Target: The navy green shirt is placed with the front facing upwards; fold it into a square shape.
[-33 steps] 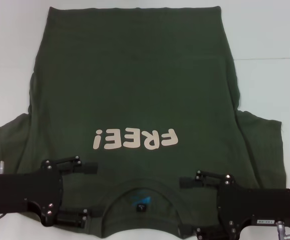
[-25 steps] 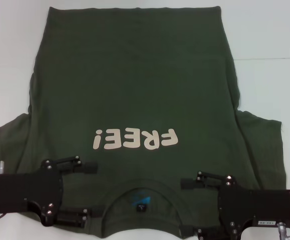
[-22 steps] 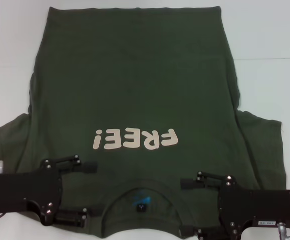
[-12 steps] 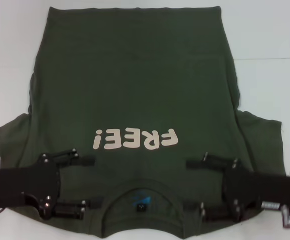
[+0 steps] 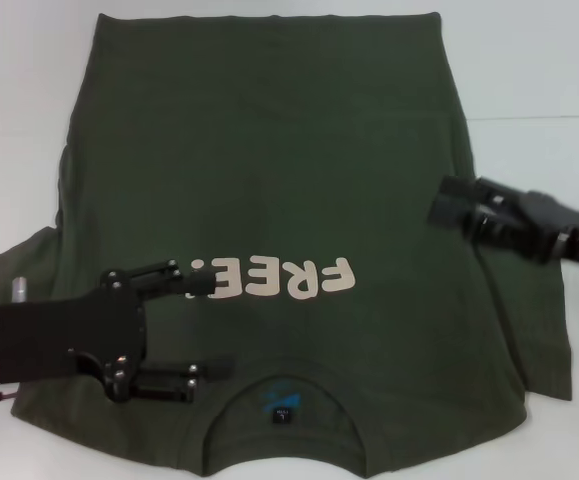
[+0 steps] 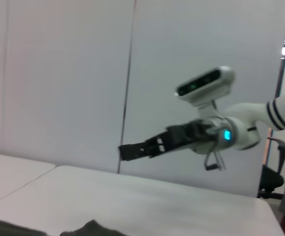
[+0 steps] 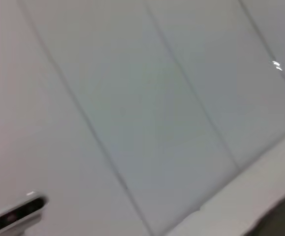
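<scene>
Now, entries from left to right.

Table (image 5: 19,120): white, carrying the garment; bare surface shows on the left, the right and along the far edge.

Left gripper (image 5: 209,325): moments ago it sat low at the near left shoulder, beside the collar. It has since drawn up and inward, over the near left chest. My two fingers (image 5: 159,277) stand apart, one tip reaching the last mark of the lettering, the other just left of the collar. No cloth is between them.

The navy green shirt (image 5: 269,170): flat on the table, front up, collar at the near edge, hem at the far edge, cream "FREE!" lettering (image 5: 284,280) across the chest, both sleeves spread. It lies as it did a second ago; no fold is made yet.

Right gripper (image 5: 439,205): the largest change. It was down at the near right shoulder; it has left that spot and swung to the right edge of the body, near the right sleeve's armpit, apparently raised off the cloth. Whether my fingers here are apart or together I cannot tell.

Reading: both grippers have left the shoulders with nothing lifted, so the task sits at its start, and I judge the arms are rising clear of the shirt.
</scene>
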